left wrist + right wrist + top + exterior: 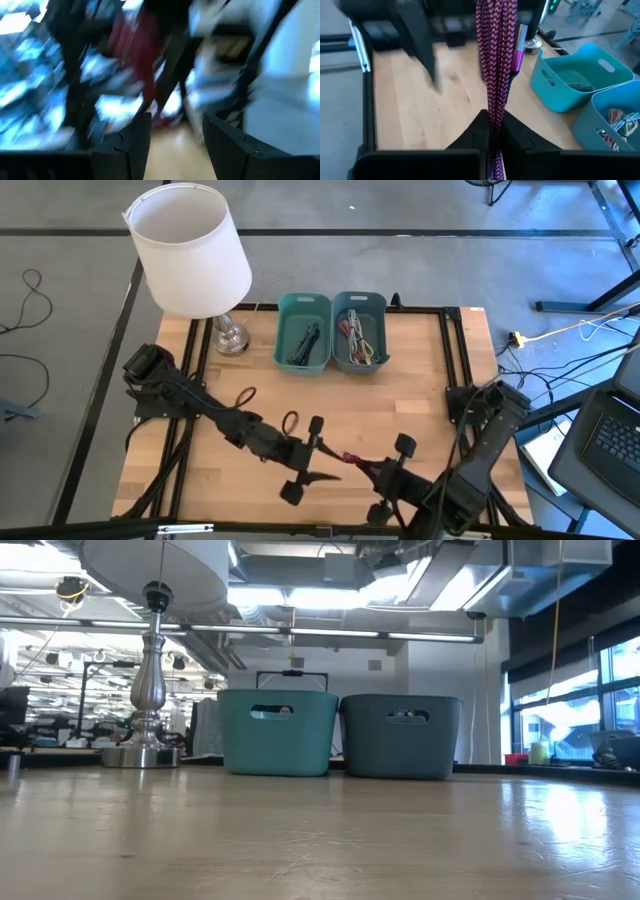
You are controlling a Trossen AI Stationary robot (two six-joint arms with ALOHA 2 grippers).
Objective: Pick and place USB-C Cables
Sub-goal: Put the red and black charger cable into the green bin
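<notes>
1. usb-c cable (496, 60), the magenta braided one with a purple plug, is pinched between my right fingers (492, 131); they are pressed together on it, and it stands up from them in my right wrist view.
2. from above, this cable (356, 461) is at the front middle of the table (420, 380), between my two arms, with my right fingers (372, 471) on it.
3. my left fingers (172, 132) are spread with a gap between them, just beside the same cable; the view there is blurred, i cannot tell if they touch it.
4. more cables (358, 340) lie in the grey-blue bin (359, 303) at the back of the table.
5. the teal bin (303, 305) stands touching it on the left, with dark cables (305, 340) inside.
6. a lamp (190, 250) stands at the back left corner.
</notes>
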